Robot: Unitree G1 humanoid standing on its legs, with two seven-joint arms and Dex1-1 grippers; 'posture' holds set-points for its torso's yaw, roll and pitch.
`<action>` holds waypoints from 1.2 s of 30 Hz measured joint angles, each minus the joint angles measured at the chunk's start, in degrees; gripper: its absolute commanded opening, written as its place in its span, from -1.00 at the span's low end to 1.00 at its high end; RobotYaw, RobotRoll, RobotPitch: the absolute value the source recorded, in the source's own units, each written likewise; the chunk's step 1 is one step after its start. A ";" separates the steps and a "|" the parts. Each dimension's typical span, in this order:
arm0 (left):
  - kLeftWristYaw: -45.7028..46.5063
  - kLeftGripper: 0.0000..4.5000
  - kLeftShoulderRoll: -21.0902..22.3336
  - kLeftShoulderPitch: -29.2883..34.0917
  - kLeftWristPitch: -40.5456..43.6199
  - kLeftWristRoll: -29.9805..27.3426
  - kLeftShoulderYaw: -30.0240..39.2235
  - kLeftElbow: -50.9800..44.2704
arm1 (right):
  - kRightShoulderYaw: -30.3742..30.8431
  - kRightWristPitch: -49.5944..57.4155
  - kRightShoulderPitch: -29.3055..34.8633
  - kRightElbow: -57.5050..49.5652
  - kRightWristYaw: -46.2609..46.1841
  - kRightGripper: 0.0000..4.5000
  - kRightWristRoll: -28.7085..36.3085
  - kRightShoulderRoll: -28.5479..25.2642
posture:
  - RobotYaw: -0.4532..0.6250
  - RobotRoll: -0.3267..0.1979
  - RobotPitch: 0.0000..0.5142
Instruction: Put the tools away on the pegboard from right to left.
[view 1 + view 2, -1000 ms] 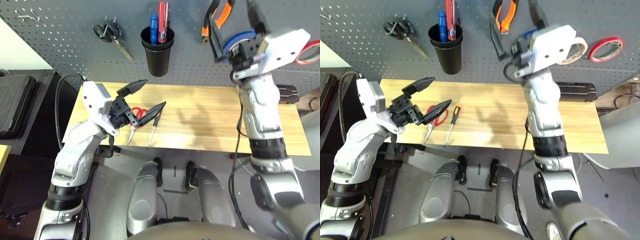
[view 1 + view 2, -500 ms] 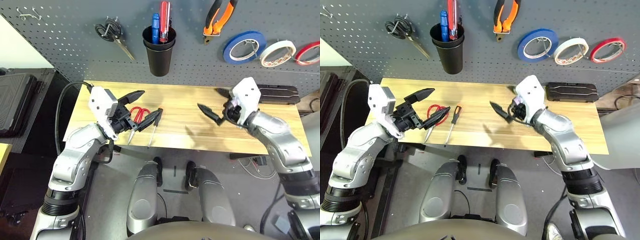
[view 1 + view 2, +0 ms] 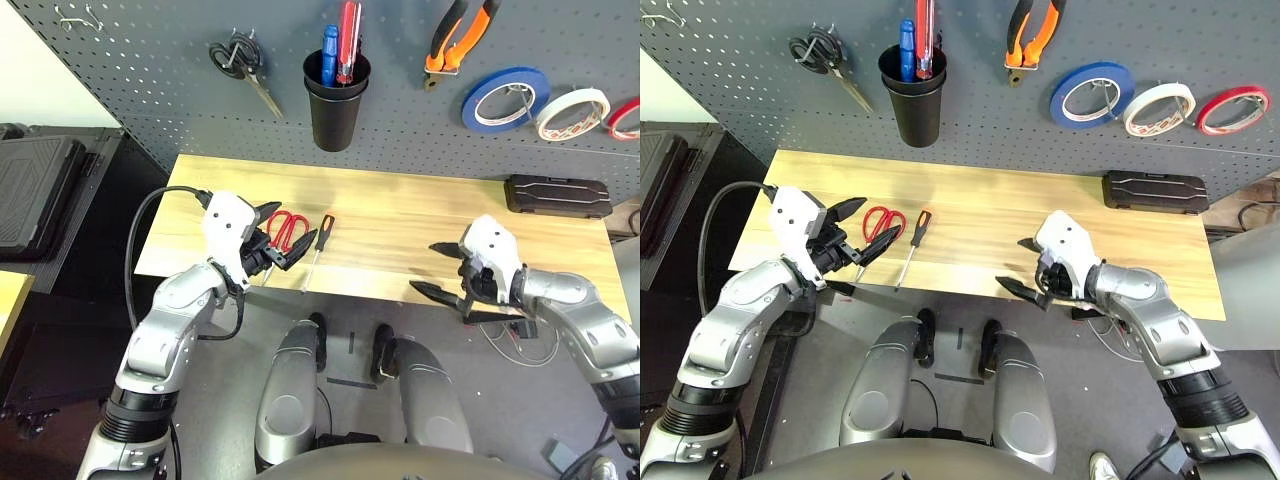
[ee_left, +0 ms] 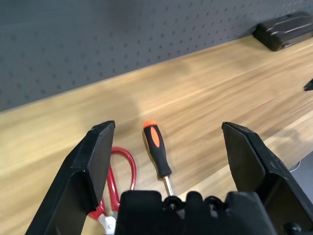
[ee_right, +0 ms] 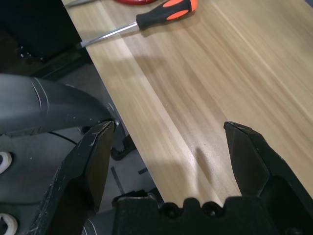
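The dark grey pegboard carries the whitish tape roll and the orange-and-black pliers, both hanging on hooks. On the wooden table the red-handled scissors and the slim black-and-orange screwdriver lie side by side at front left. My left gripper is open well above the scissors; in its wrist view the screwdriver lies between its fingers. My right gripper is open and empty at the table's front edge, right of centre.
A black cup holder on the board holds a blue and a red screwdriver. Black-handled scissors hang to its left, with blue tape and red tape on the right. A black case lies at the table's back right.
My right arm dropped from the pegboard down to the table's front edge, open and empty. My left gripper sank closer to the scissors. The camera also shifted.
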 measured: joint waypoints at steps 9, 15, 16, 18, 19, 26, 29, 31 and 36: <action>3.03 1.00 -6.46 -7.67 -1.56 6.96 -6.07 15.38 | -0.11 -5.14 0.98 5.00 -0.15 0.99 -3.09 -0.03 | 0.13 0.25 0.34; 3.14 1.00 -8.21 -15.06 -1.38 10.17 -7.38 26.81 | -0.33 -5.85 2.18 5.45 -0.22 0.99 -3.60 -0.26 | 0.09 0.25 0.39; 3.30 1.00 -8.95 -16.58 -1.32 10.53 -7.39 29.33 | -0.37 -5.94 2.54 5.44 -0.30 0.99 -3.73 -0.41 | 0.08 0.25 0.39; 3.71 1.00 -9.85 -19.08 -1.08 11.06 -7.33 33.43 | -0.37 -5.98 3.20 5.35 -0.45 0.99 -4.11 -0.49 | 0.08 0.25 0.40; 3.82 1.00 -9.98 -19.80 -1.06 11.28 -7.18 34.77 | -0.39 -5.98 3.40 5.30 -0.51 0.99 -4.17 -0.52 | 0.06 0.25 0.41; 3.86 1.00 -12.41 -24.86 -2.57 12.76 -6.85 45.37 | -0.43 -5.91 4.18 4.15 -1.19 0.99 -4.42 -0.70 | 0.02 0.25 0.45; 3.94 1.00 -13.78 -26.72 -3.49 13.09 -6.74 49.23 | -0.46 -5.86 4.30 3.40 -1.36 0.99 -4.51 -0.74 | 0.00 0.25 0.46; 4.37 1.00 -14.67 -28.01 -4.04 13.35 -6.35 51.96 | -0.49 -5.74 4.37 3.27 -1.58 0.99 -4.56 -0.76 | 0.00 0.25 0.46; 4.55 1.00 -15.68 -30.87 -4.99 14.14 -5.87 58.59 | -0.61 -4.91 4.53 2.49 -2.12 0.99 -4.60 -0.99 | -0.04 0.25 0.47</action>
